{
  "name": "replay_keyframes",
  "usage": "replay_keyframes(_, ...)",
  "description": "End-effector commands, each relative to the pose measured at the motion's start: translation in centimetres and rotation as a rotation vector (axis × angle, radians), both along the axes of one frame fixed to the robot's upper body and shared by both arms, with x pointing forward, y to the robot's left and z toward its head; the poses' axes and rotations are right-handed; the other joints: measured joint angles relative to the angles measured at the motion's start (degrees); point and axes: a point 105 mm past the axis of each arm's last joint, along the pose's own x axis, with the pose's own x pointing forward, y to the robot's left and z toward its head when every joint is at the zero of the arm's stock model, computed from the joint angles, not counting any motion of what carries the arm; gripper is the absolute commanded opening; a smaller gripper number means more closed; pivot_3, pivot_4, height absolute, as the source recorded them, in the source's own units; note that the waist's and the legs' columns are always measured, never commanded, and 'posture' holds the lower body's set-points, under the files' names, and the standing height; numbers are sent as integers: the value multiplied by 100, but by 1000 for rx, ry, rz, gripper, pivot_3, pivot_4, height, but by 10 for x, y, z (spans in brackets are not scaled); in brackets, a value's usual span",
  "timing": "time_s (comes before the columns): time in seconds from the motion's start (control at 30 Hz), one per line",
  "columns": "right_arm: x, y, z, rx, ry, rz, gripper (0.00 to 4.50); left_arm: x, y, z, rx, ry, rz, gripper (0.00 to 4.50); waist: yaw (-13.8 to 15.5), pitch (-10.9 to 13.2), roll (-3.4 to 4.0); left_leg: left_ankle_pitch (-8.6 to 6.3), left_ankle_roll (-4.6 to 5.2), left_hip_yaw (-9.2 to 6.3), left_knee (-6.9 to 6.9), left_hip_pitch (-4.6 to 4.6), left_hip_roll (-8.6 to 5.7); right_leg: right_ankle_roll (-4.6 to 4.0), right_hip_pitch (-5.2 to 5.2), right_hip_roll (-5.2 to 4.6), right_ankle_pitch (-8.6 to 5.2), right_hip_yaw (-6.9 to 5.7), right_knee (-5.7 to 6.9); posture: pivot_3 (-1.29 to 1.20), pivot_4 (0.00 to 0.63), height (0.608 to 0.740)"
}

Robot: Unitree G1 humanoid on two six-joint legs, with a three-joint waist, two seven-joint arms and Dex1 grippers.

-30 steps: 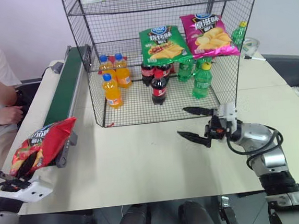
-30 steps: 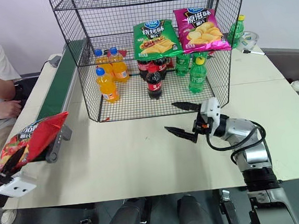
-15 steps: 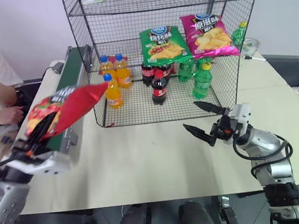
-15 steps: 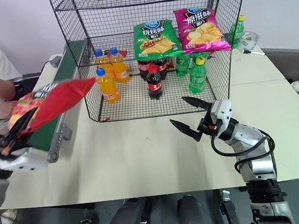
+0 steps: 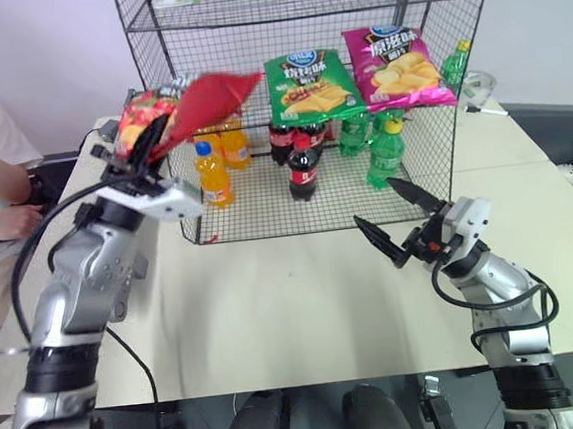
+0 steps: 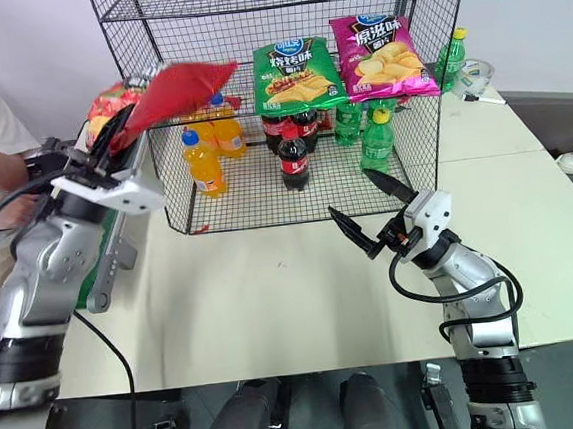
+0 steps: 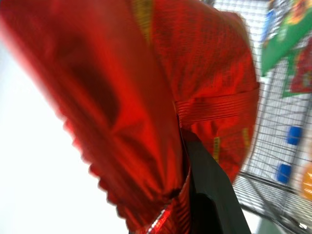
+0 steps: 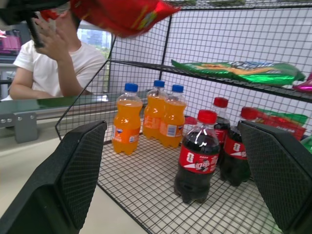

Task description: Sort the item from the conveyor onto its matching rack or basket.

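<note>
While the left hand [image 5: 139,155] pinched its crimped end seam, the red crisp bag [image 5: 185,107] looked light, crinkly, slippery and crushable; right hand [image 5: 397,220] gaped empty.

Three crisp bags [image 5: 310,82], three orange bottles [image 5: 214,173], three cola bottles [image 5: 303,169].

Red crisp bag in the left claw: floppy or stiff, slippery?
Likely floppy: the red crisp bag juts out unsupported past the left claw, creased at the pinch. Glossy foil probably slips. Puffed shape suggests light.
</note>
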Motion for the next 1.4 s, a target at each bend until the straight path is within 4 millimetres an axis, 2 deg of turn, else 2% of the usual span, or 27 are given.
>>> replay_keyframes(0.03,-3,10,22,10,-88,28,4500,18,-10,2,2,-41,19,31,-4,0,0,0,0,0,-1,0,0,0,0,0,0,0,1,0,150,740)
replay_keyframes(0.17,0,12,21,9,-87,30,4500,44,-18,-6,9,-22,49,31,9,1,-4,2,-2,-3,4,-2,0,1,0,3,0,-1,4,0,150,740)
replay_keyframes(0.27,0,14,21,8,-83,39,4500,67,-26,4,-23,-30,58,31,19,3,-7,3,-2,-4,5,-3,-2,1,-1,3,0,-2,5,0,150,740)
replay_keyframes(0.33,0,16,19,1,-79,46,4500,77,-24,11,-31,-48,89,31,12,5,-11,3,-2,-5,8,-5,-3,2,0,4,1,-3,6,0,150,740)
replay_keyframes(0.47,-1,17,17,-7,-71,50,4500,95,-20,22,-38,-67,155,31,-23,5,-12,4,-3,-2,6,-10,-3,3,-9,3,0,-2,6,0,150,740)
replay_keyframes(0.63,-1,18,17,-9,-69,49,4500,108,-21,24,-44,-77,204,31,-35,5,-13,5,-4,-2,6,-11,-3,4,-9,4,-1,-2,9,0,150,740)
replay_keyframes(0.73,-1,16,18,-10,-64,42,4500,116,-21,8,7,-34,263,31,-32,6,-14,5,-3,-2,8,-15,-4,5,-12,4,-1,-2,12,0,150,740)
replay_keyframes(0.87,-4,16,17,-15,-54,45,4500,121,-18,-5,20,14,297,31,-34,7,-16,5,-3,-2,9,-17,-5,5,-14,4,-1,-2,13,0,150,740)
replay_keyframes(1.0,-4,17,18,-12,-50,48,4500,124,-22,-14,-52,93,257,31,-34,7,-16,5,-4,-2,12,-23,-4,5,-19,4,-1,-2,15,0,150,740)
replay_keyframes(1.1,-2,16,21,-21,-54,48,4500,125,-25,-16,-105,137,224,836,-34,6,-17,5,-4,-2,16,-25,-4,5,-20,4,-1,-3,16,0,150,740)
replay_keyframes(1.2,-1,16,22,-21,-54,52,4500,123,-26,-16,-126,145,198,2142,-10,5,-17,5,-4,-2,22,-25,-4,5,-17,4,-1,-3,19,0,150,740)
replay_keyframes(1.33,0,16,23,-21,-56,55,4500,118,-26,-9,-105,106,159,4122,20,4,-18,4,-3,-7,41,-25,-6,5,-8,4,-1,-5,25,0,150,740)
replay_keyframes(1.37,0,16,23,-21,-56,55,4500,117,-25,-9,-109,104,154,4469,20,3,-18,4,-2,-7,44,-25,-6,5,-7,4,0,-6,25,0,150,740)
replay_keyframes(1.4,0,15,23,-21,-56,54,4500,116,-23,-8,-114,100,148,4469,18,3,-18,3,-2,-7,46,-25,-6,6,-5,4,0,-6,26,0,150,740)
